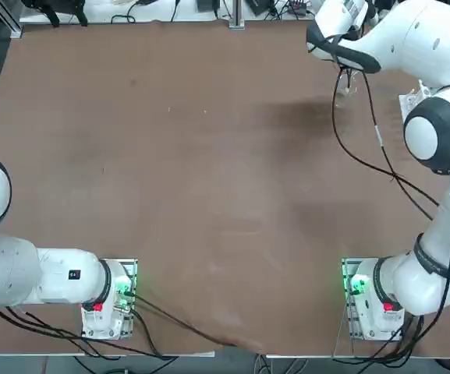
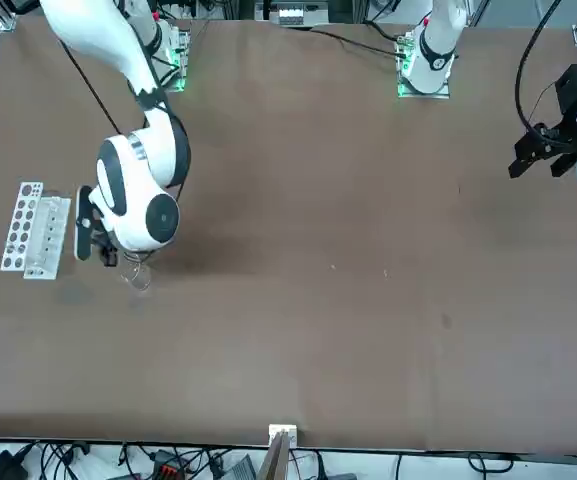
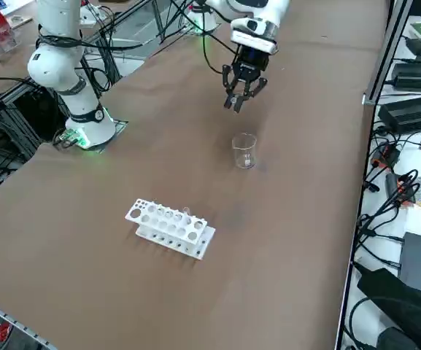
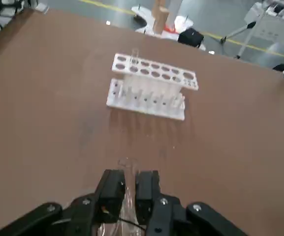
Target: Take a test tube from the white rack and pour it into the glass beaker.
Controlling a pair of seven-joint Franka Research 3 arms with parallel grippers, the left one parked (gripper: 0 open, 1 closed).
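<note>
Brown table [image 3: 122,182]; rack [image 3: 170,228] lower centre of the side view holds one clear tube [image 3: 186,213]. Beaker [image 3: 244,151] sits just below the right gripper [image 3: 241,99], fingers pinched together, holding a clear tube.

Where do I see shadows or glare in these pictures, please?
Top view: a soft dark shadow lies on the brown table under the right arm. Right side view: the shut right tool hangs above the glass beaker, whose glass shows small highlights; a green light glows at an arm base. Right wrist view: the white rack casts a faint shadow beside it.
</note>
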